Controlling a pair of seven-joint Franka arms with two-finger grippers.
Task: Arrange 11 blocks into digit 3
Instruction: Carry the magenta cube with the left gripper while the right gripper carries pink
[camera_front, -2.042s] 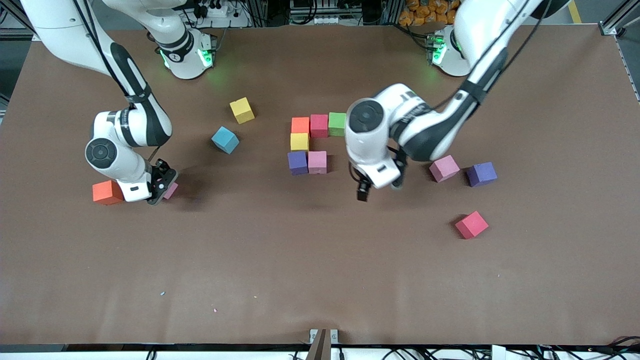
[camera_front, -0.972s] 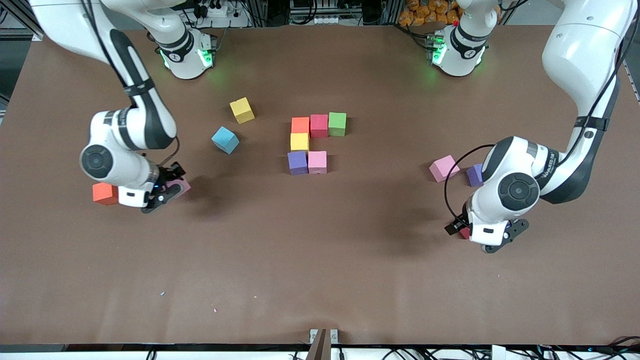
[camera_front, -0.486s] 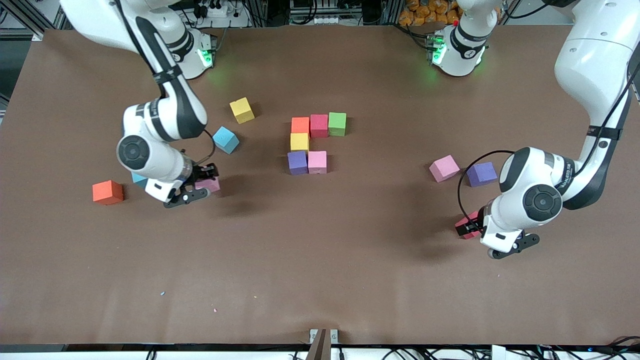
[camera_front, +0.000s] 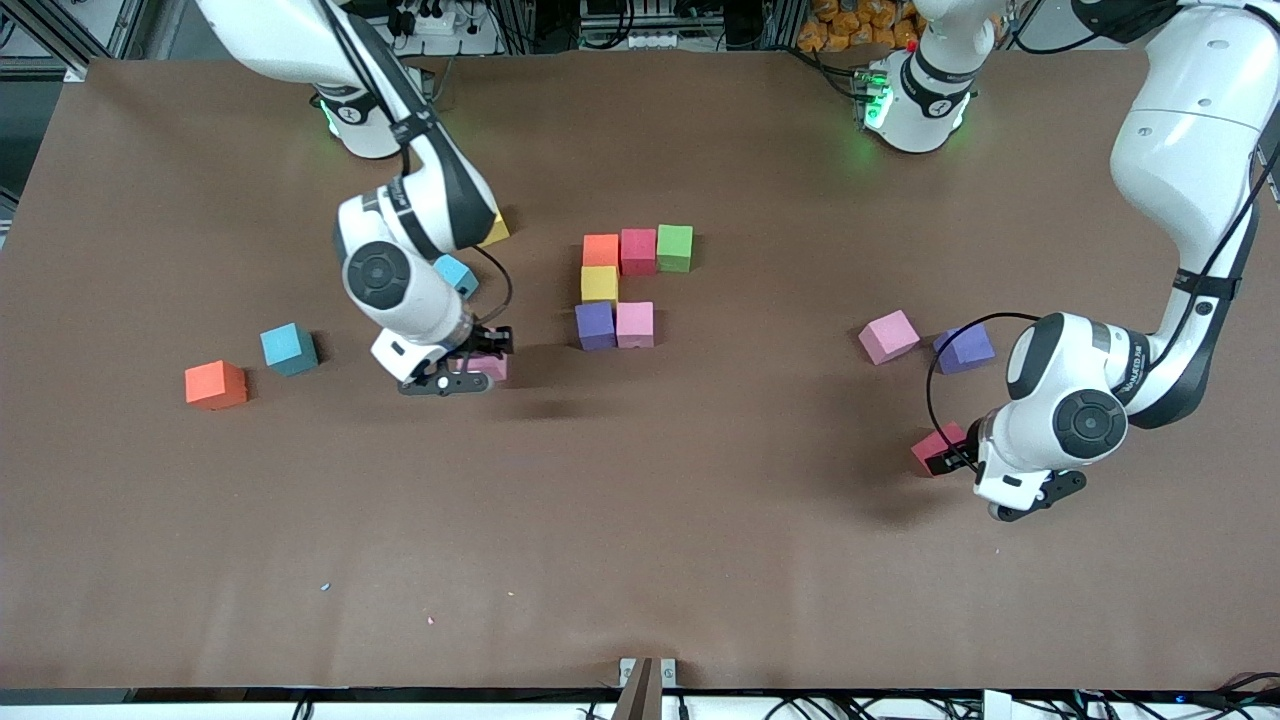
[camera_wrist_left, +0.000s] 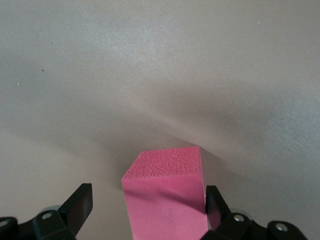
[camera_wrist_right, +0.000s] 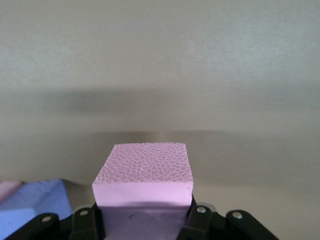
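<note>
Fingers of the right gripper (camera_front: 478, 366) pinch a pink block (camera_wrist_right: 144, 176) on two flat sides, over the surface. Left gripper (camera_front: 968, 468) spread around a pink block (camera_wrist_left: 167, 196) (light foam, squashes easily).

No text, label, brand or number can be read with any certainty. The forearm of the left arm (camera_front: 1135, 375) carries a short line of light lettering on a dark band, but it is too small and too tilted to make out. The blocks and the brown table (camera_front: 640, 560) bear no markings.
</note>
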